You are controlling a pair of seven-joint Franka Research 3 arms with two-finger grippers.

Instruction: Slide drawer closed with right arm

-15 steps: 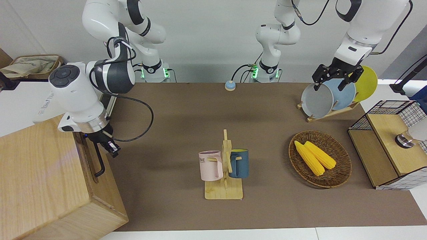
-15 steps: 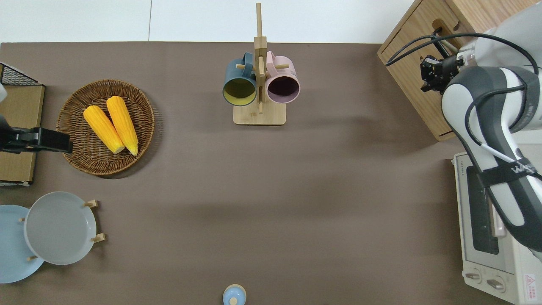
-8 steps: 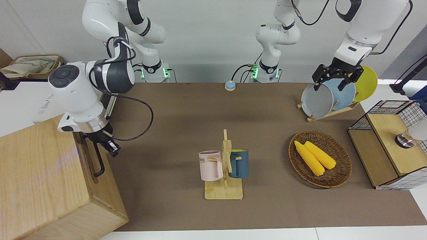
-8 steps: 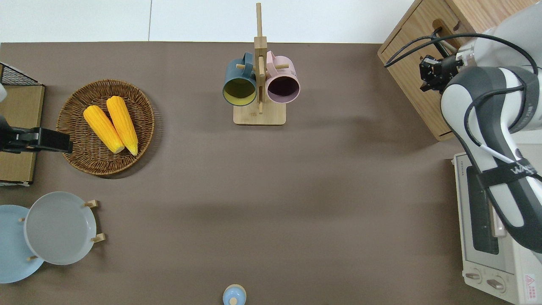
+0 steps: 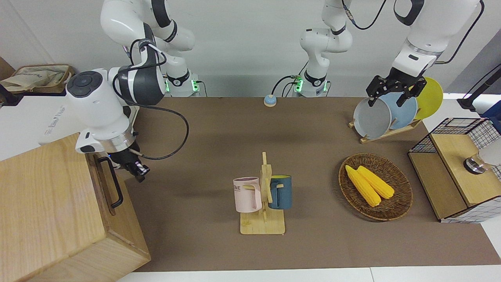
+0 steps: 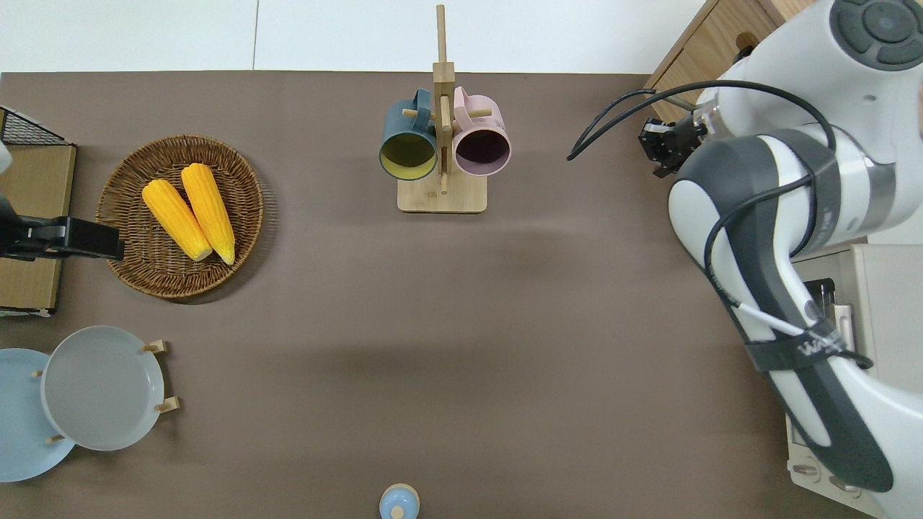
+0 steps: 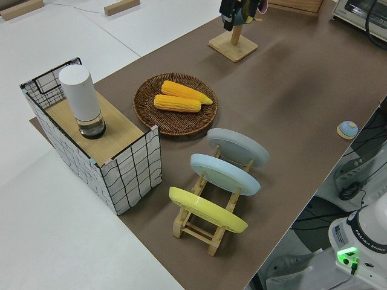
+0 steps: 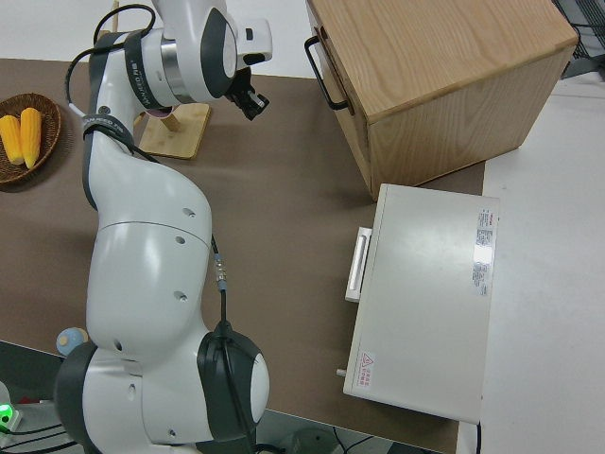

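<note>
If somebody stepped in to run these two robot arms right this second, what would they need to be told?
Right gripper: clear of the handle, touching nothing, over the brown table just beside the cabinet; nothing is in it.
Left arm: parked.
Drawer: its front looks flush with the cabinet face, so it appears closed.
Done: the closing push, as far as the views show.
Left: probably only moving the right arm away; check the drawer front for a gap.

Brown-topped desk (image 6: pixel 505 324) carried wood cabinet (image 5: pixel 58 211), toaster oven (image 8: pixel 425 293), mug stand (image 6: pixel 441 194), wicker basket (image 6: pixel 130 267), plate rack (image 7: pixel 208 226), mesh box (image 7: pixel 130 175), blue button (image 6: pixel 399 502)
</note>
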